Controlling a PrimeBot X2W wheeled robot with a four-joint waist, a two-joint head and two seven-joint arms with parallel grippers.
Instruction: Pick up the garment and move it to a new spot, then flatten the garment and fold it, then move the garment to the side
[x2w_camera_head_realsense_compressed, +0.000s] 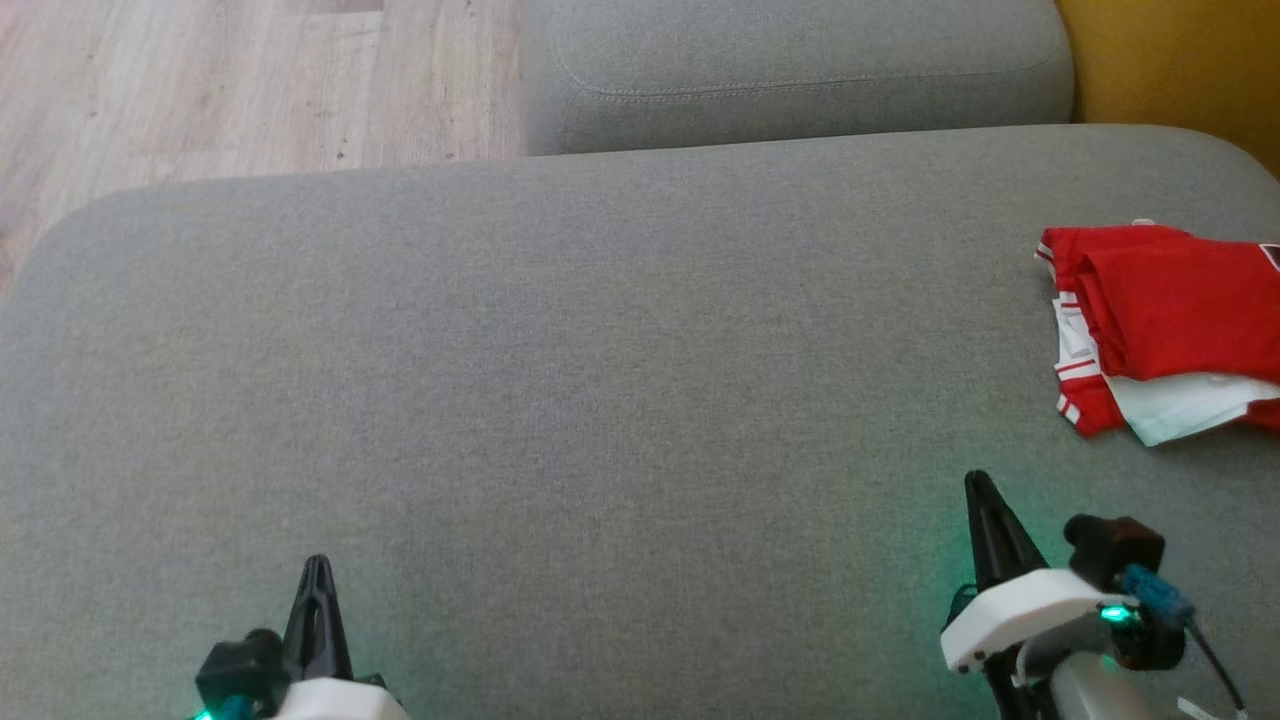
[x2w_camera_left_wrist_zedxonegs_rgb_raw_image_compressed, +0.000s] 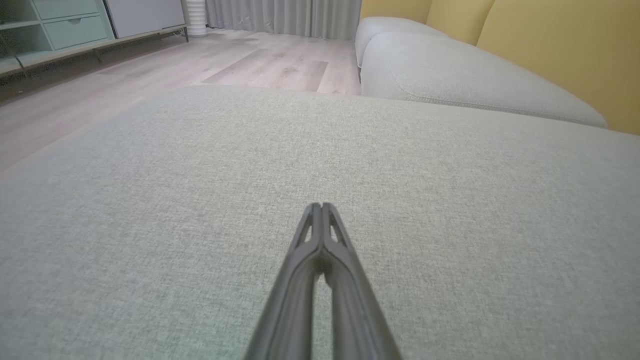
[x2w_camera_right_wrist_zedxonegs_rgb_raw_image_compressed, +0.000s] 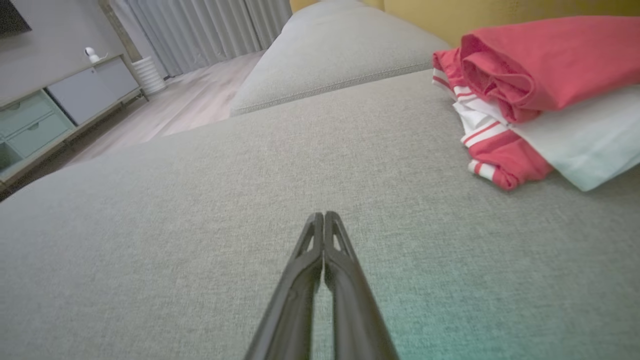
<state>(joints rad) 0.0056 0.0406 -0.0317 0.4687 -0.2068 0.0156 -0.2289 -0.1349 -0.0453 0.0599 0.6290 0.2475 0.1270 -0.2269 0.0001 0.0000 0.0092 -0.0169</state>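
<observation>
The garment (x2w_camera_head_realsense_compressed: 1170, 320) is a red and white shirt with striped cuffs, lying folded in a pile at the right edge of the grey sofa cushion (x2w_camera_head_realsense_compressed: 600, 380). In the right wrist view the garment (x2w_camera_right_wrist_zedxonegs_rgb_raw_image_compressed: 540, 95) sits ahead and to the right. My right gripper (x2w_camera_head_realsense_compressed: 978, 490) is shut and empty, low at the right, short of the garment; its fingertips (x2w_camera_right_wrist_zedxonegs_rgb_raw_image_compressed: 323, 218) meet above the cushion. My left gripper (x2w_camera_head_realsense_compressed: 318, 570) is shut and empty at the lower left, its tips (x2w_camera_left_wrist_zedxonegs_rgb_raw_image_compressed: 321, 207) pressed together over bare cushion.
A second grey cushion (x2w_camera_head_realsense_compressed: 790, 70) lies beyond the first, with a yellow backrest (x2w_camera_head_realsense_compressed: 1180, 60) at the right. Wooden floor (x2w_camera_head_realsense_compressed: 230, 80) shows at the far left. A low cabinet (x2w_camera_right_wrist_zedxonegs_rgb_raw_image_compressed: 55, 110) and curtains (x2w_camera_right_wrist_zedxonegs_rgb_raw_image_compressed: 200, 30) stand across the room.
</observation>
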